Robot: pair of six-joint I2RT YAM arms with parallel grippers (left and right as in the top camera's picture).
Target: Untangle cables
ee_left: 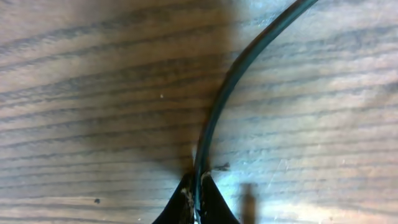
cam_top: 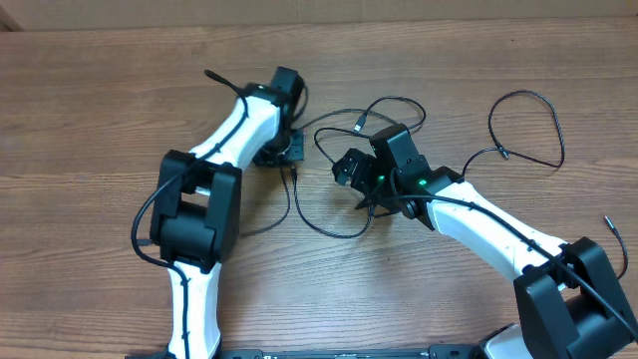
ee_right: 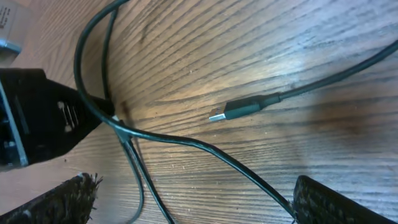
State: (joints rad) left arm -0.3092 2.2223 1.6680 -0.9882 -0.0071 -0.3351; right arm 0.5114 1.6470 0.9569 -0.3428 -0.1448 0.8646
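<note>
Thin black cables lie in loose crossing loops on the wooden table between my two arms. My left gripper points down at the table and is shut on one cable, which runs up and to the right from between its fingertips. My right gripper hovers just right of it and is open. Two cable strands pass between its wide-apart fingers, and none of them is gripped. A silvery plug tip lies just ahead on the wood. In the right wrist view the left gripper pinches the cable at the crossing.
Another thin cable forms a big loop at the right. A loose cord end lies near the right arm's base. The table's far edge runs along the top. The thick wire on the left arm bulges out to the left.
</note>
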